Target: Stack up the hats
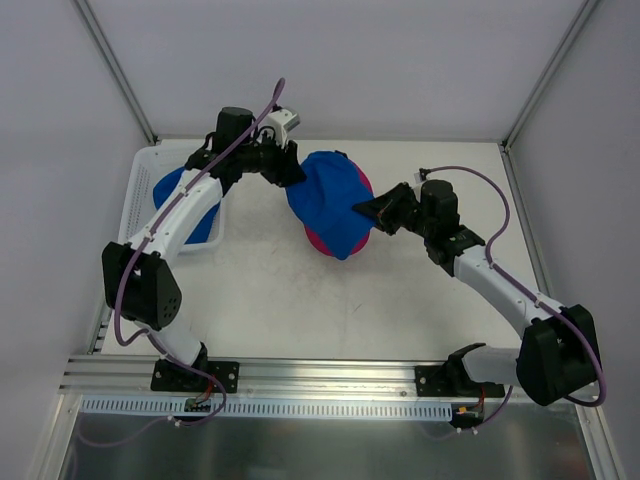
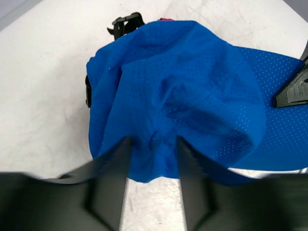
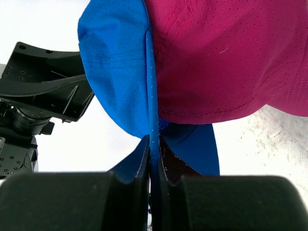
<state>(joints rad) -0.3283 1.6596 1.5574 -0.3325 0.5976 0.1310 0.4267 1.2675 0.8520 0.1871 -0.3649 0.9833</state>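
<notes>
A blue hat (image 1: 328,200) lies draped over a magenta hat (image 1: 319,243) in the middle of the table. My right gripper (image 1: 368,210) is shut on the blue hat's edge (image 3: 120,72); the right wrist view shows the jaws (image 3: 154,144) pinching the thin blue edge, with the magenta hat (image 3: 226,57) beside it. My left gripper (image 1: 293,172) is at the hat's far-left side. In the left wrist view its jaws (image 2: 153,144) stand apart on either side of the blue hat's (image 2: 183,86) bunched rim. Another blue hat (image 1: 170,187) lies in the basket.
A white slatted basket (image 1: 138,195) stands at the left edge of the table, under my left arm. The right gripper's black finger (image 2: 293,91) shows at the right of the left wrist view. Metal frame posts rise at both back corners.
</notes>
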